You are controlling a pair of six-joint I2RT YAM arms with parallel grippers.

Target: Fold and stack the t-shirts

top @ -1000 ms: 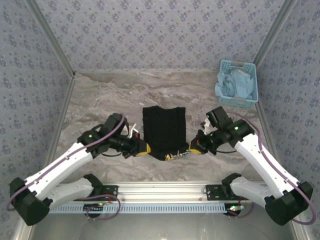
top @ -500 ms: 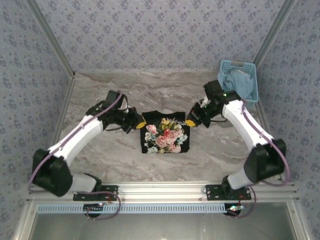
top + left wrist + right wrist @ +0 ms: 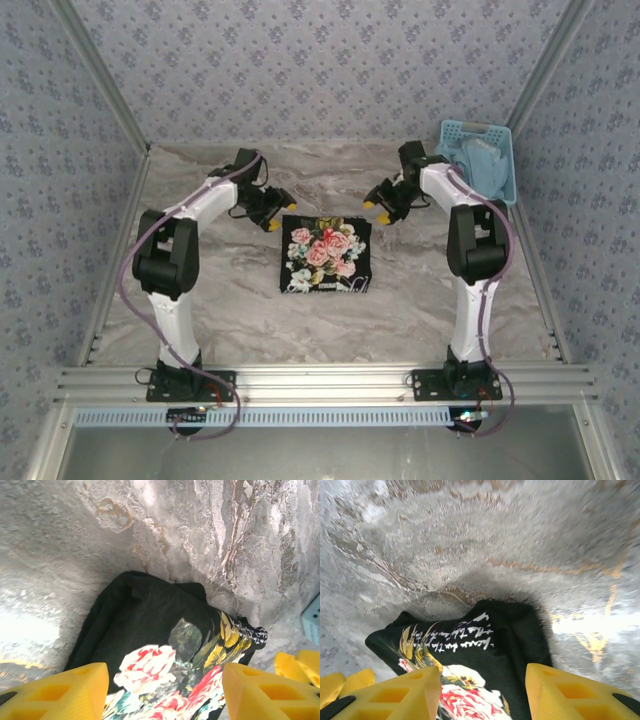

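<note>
Left gripper (image 3: 275, 210) and right gripper (image 3: 378, 208) are hovering, jaws spread wide and empty, beside the far corners of the folded t-shirt (image 3: 326, 256) lying print-up on the table (image 3: 220, 290), which is looking soft, light and limp, likely best pinched through all layers at an edge.

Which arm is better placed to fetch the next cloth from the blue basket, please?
Right, probably. The right gripper, open, hangs close to the basket at the far right, while the left gripper, also open, is across the folded shirt, farther away.

Folded t-shirt (image 3: 327, 256), rose print up; left pincer (image 3: 275, 215), right pincer (image 3: 377, 210) near its far corners.
</note>
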